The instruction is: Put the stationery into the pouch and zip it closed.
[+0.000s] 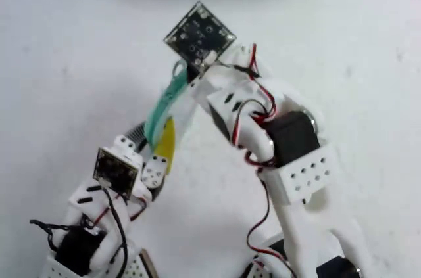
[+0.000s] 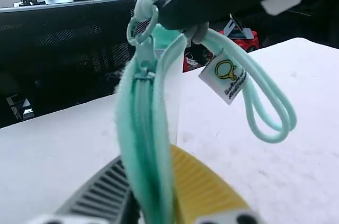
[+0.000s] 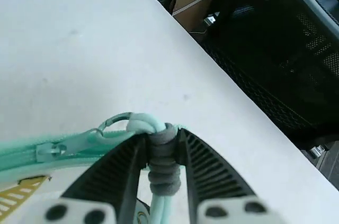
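Nearest us, at the lower left of the high view, the left hand (image 2: 153, 195) is closed on one end of the pouch (image 1: 160, 108), with a grey finger and a yellow one pressing its sides. The pouch stands on edge at centre frame and runs up to the right hand (image 3: 161, 147), which is clamped tight on the grey-bound root of the loop (image 2: 267, 115). The zip (image 2: 142, 128) looks shut along what we see, and the slider (image 3: 50, 151) sits close to the loop end. We judge the zipping done or nearly so; what is inside we cannot tell. Beyond, the white surface (image 1: 66, 61) gives room on both sides, and its far edge runs along the top of the frame.
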